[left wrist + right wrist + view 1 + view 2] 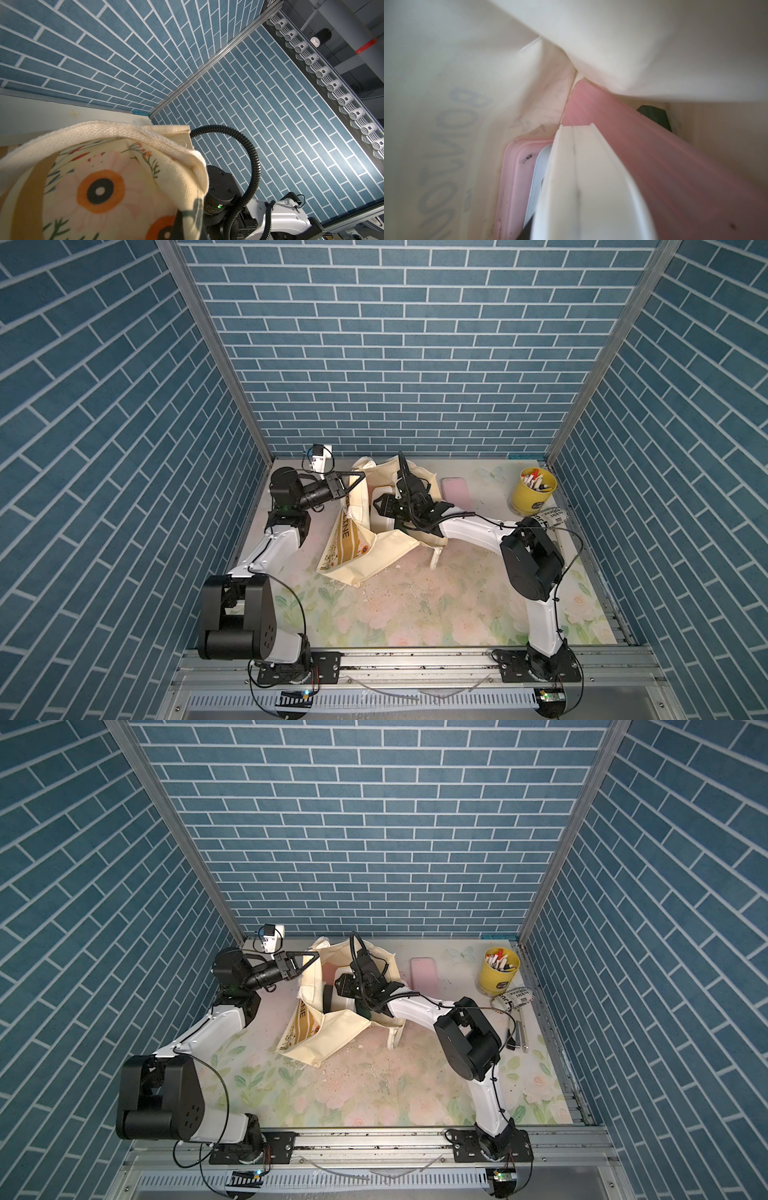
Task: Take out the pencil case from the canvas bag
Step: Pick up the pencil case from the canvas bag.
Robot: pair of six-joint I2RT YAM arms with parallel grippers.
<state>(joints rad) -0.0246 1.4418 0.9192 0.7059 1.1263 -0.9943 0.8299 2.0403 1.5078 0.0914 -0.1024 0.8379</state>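
Pinching the raised rim of the bag point(386, 556), the left end effector point(362, 475) is closed on it at the worktop's point(415, 605) back. The right end effector point(380, 507) reaches inside, at the white pencil case point(591, 187); whether it grips, I cannot tell.

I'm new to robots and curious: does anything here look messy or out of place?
Yes. Small white and dark crumbs are scattered over the floral table mat in front of the cream canvas bag, which lies crumpled and partly folded over.
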